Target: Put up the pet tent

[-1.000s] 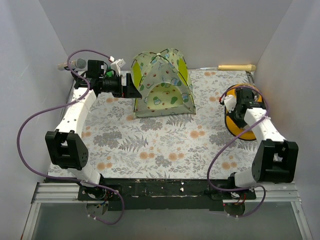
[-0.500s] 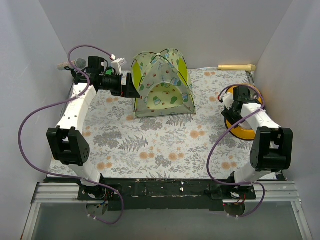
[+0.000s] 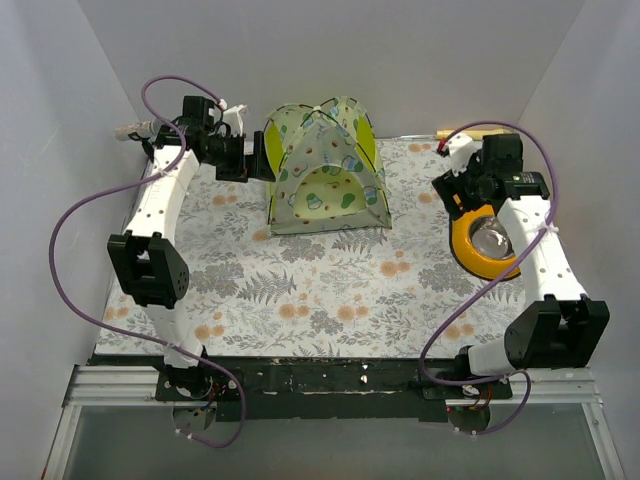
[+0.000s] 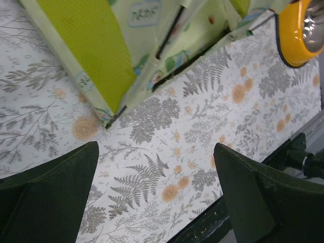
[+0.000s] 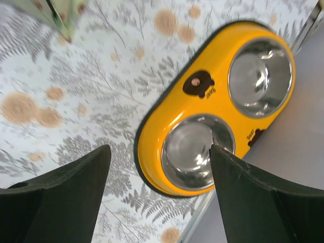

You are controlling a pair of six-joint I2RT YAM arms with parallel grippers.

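From above, the tent (image 3: 325,170) stands upright at the table's (image 3: 300,290) far side. The left gripper (image 3: 262,163) is just beside its left wall, the right gripper (image 3: 450,185) well to its right, over a bowl (image 3: 490,250). Left wrist: jaws wide apart, empty, tent corner ahead. Right wrist: jaws wide, empty.

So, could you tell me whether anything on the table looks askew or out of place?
Nothing stands out. The tent stands upright and evenly domed, its doorway facing the front; the bowl lies flat and empty at the right edge.
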